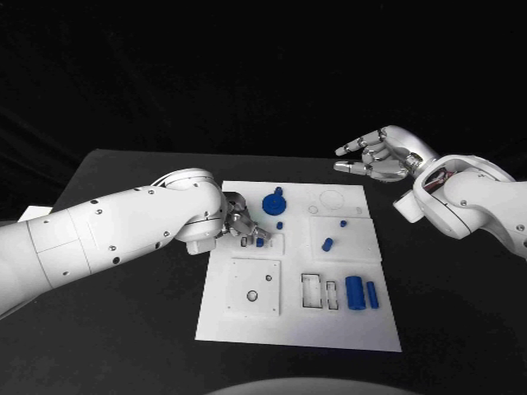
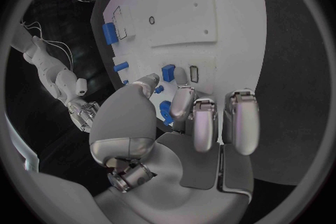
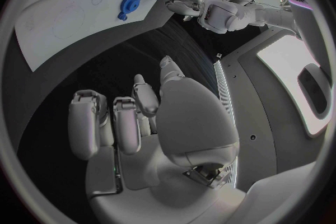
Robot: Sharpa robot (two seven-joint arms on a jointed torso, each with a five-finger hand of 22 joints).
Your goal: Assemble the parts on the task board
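Fingers (image 2: 183,102) hover above part (image 2: 168,72), per left wrist view.

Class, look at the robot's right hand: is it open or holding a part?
Open. The right hand hangs past the task board's far corner, fingers apart, nothing between them; its wrist view shows the fingers empty.

The black table (image 1: 121,329) supports the work area. A black backdrop (image 1: 216,74) hangs behind the table's far edge.
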